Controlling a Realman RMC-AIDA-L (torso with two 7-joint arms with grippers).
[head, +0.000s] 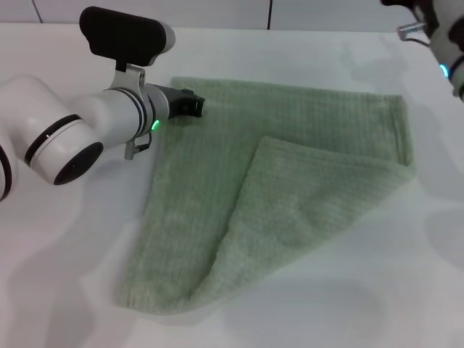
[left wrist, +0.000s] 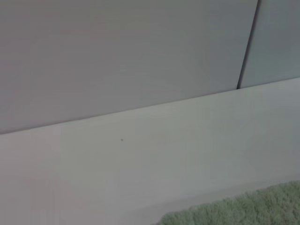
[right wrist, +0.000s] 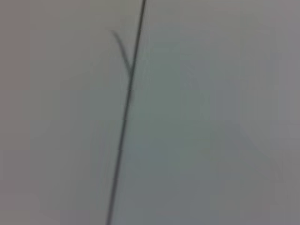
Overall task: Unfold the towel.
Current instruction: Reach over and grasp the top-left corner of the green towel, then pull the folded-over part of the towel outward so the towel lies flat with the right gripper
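- Where your head view looks down, the towel (head: 290, 196) lies on the white table (head: 65, 275), one corner folded over its middle into a triangular flap.
- Your left gripper (head: 194, 104) sits at the towel's far left corner; its fingers are shut, but you cannot tell whether they grip cloth.
- Your left wrist view catches only a towel edge (left wrist: 248, 208).
- Your right gripper (head: 417, 30) hangs at the far right, well apart from the towel, finger state unreadable.

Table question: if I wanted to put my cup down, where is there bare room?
Bare table lies nearer than the towel and on its right. The back strip before the wall is narrow. The towel's back-left corner is crowded by the left gripper; the right gripper hangs at the far right, well apart from the towel.
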